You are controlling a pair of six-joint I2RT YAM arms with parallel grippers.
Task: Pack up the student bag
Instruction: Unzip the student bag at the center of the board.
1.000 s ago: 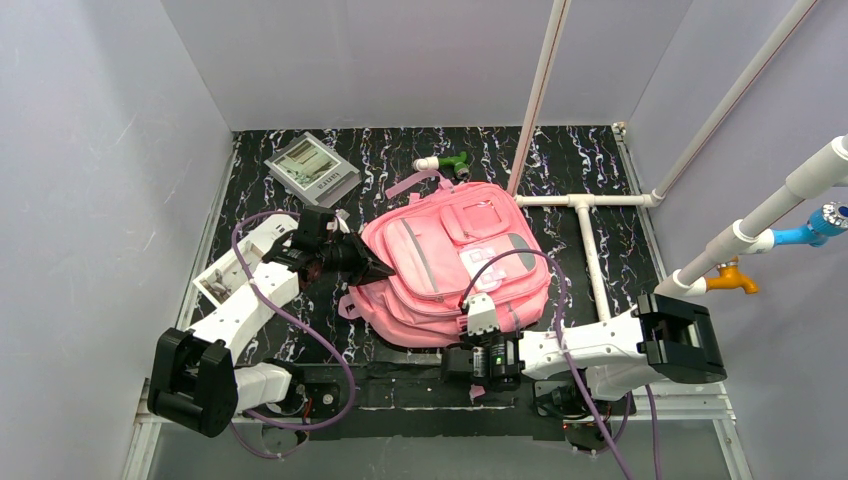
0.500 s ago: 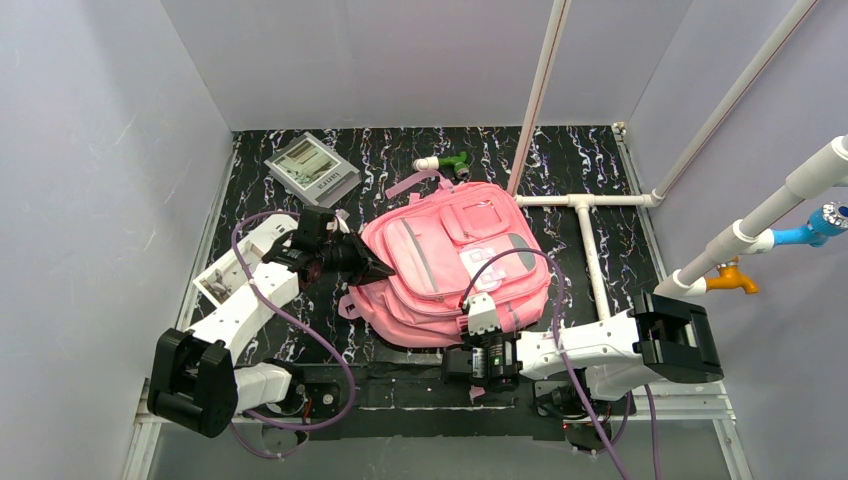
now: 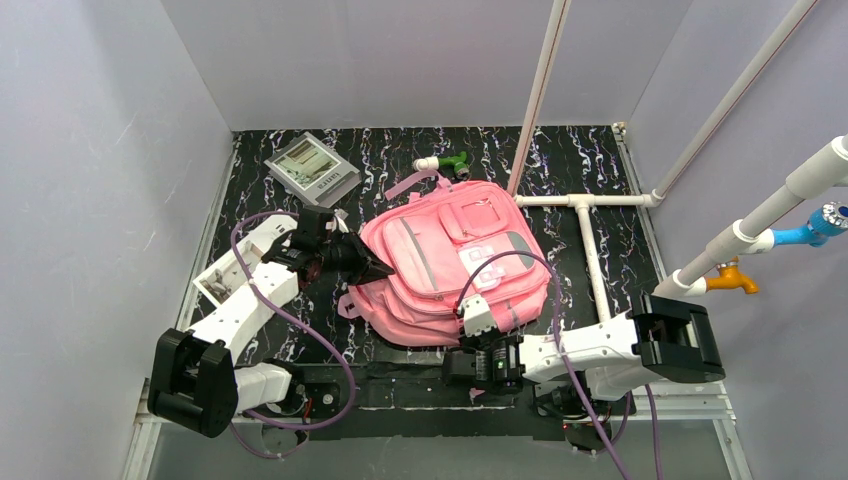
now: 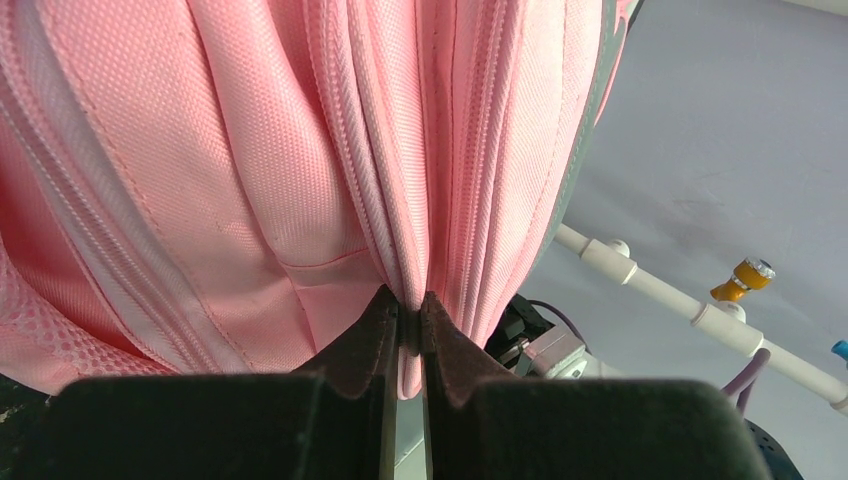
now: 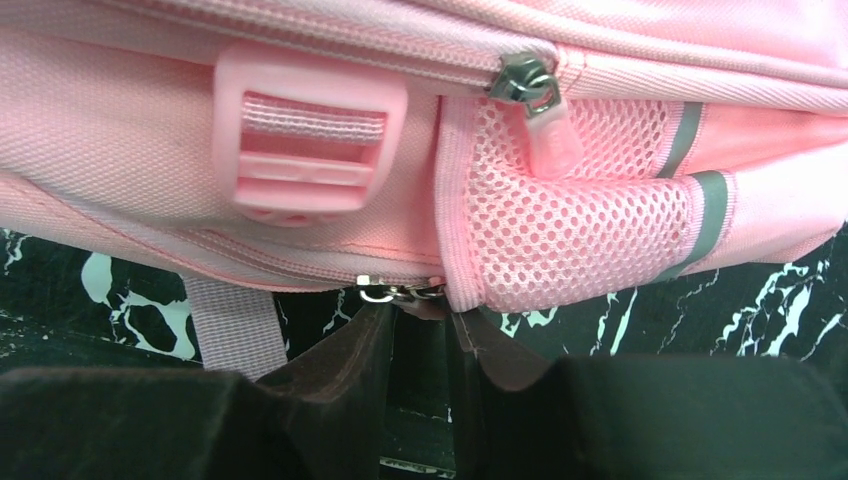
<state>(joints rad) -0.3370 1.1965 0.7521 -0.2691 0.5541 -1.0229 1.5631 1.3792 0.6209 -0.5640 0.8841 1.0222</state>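
The student bag (image 3: pixel 450 255), a large pink backpack, lies flat in the middle of the black marbled table (image 3: pixel 620 170). My left gripper (image 3: pixel 385 270) is at the bag's left edge. In the left wrist view this gripper (image 4: pixel 408 318) is shut on a fold of pink fabric (image 4: pixel 300 150) beside a zip seam. My right gripper (image 3: pixel 458 358) is at the bag's near edge. In the right wrist view its jaws (image 5: pixel 420 322) stand narrowly open, tips just below the metal zip sliders (image 5: pixel 400 292). A small pull tab lies across the gap. A pink buckle (image 5: pixel 305 135) and a mesh pocket (image 5: pixel 570 235) show above.
A grey-and-white book-like item (image 3: pixel 310 168) lies at the back left. A green-and-white object (image 3: pixel 445 162) sits behind the bag. White pipes (image 3: pixel 592 250) lie on the table at the right, with a slanted pole (image 3: pixel 540 90) and taps (image 3: pixel 735 278) beyond. A white open box sits under the left arm.
My right wrist has shifted slightly left and tilted along the bag's near edge. The left arm and the bag have not visibly moved.
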